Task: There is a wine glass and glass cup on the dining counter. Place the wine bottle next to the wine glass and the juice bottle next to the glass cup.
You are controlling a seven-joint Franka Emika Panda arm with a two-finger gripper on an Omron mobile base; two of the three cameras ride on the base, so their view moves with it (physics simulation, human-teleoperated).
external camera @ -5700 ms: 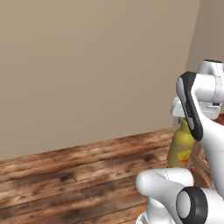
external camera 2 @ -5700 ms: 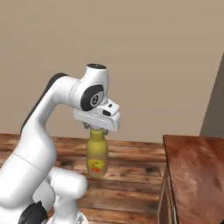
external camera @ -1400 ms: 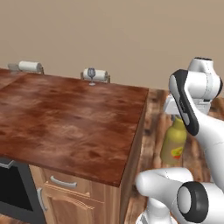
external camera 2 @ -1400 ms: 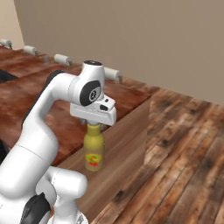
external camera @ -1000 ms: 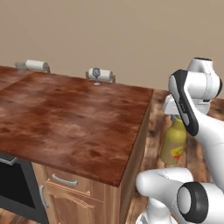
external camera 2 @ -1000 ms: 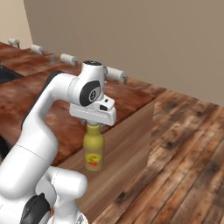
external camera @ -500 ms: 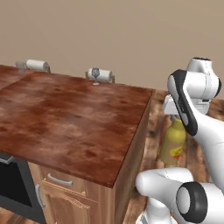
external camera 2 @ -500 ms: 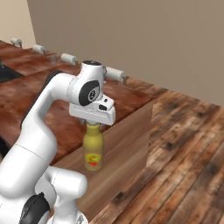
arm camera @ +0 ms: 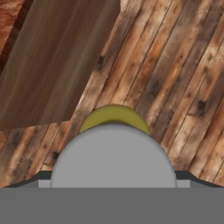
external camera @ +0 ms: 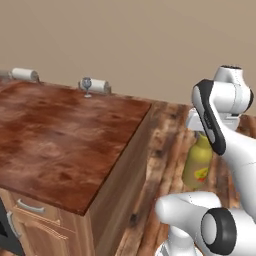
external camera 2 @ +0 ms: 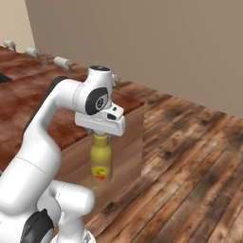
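A: Off the near end of the dining counter (external camera: 60,145), over the plank floor (external camera 2: 190,156): the juice bottle (external camera 2: 101,161), upright, hanging clear of both.

B: Held how?

A: Gripped at the cap by the gripper (external camera 2: 100,135), jaws spread wide around it, nothing else in them. From the hand camera, just a yellow shoulder past the pale cap.

B: Likely feel?

A: Probably rigid, smooth-walled, fairly heavy if full. Bottom-heavy under a top grip, so prone to swing or slip on a quick turn. Looks breakable if dropped from this height.

B: Better hold?

A: Would favour the neck just under the cap, or the body above the label. Otherwise: move slowly, carry upright.

B: Where to?

A: Onto the counter top. Wine glass (external camera: 86,85) at the far edge, thin-stemmed, likely fragile and tippy. Worth a wide berth.
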